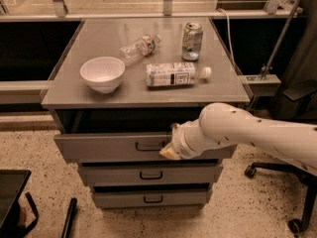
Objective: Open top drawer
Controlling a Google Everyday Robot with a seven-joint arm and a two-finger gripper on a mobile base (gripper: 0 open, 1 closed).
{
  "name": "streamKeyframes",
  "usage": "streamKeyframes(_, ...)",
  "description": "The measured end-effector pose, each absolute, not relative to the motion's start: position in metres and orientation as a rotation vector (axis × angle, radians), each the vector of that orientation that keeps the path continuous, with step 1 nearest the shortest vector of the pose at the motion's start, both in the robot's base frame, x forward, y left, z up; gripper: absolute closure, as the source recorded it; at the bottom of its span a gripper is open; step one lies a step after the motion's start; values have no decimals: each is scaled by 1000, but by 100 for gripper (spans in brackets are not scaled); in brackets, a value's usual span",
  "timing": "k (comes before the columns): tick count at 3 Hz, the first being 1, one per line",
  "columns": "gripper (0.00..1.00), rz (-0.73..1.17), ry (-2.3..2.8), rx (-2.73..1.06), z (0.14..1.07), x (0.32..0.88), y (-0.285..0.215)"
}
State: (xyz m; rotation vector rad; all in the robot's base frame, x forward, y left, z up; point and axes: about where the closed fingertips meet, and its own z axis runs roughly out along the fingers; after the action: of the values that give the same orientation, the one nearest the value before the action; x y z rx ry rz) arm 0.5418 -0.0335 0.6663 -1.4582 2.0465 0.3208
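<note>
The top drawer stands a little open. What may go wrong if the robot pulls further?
1. The hand sits at the right end of the small handle of the top drawer, off centre; it might slip off.
2. A sudden pull may shake the cabinet: the clear bottle and the white bottle lie on their sides and could roll; the can might tip.

It looks like an office or lab: speckled floor (34,143), grey cabinet (99,38) in the centre, wheeled chair base (277,168) at lower right. The gripper (169,151) is at the top drawer (99,147), centre.
</note>
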Motion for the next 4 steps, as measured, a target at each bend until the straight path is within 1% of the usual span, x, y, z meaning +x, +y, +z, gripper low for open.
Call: streamKeyframes(4,100,358,2051,-1440,666,526,-32)
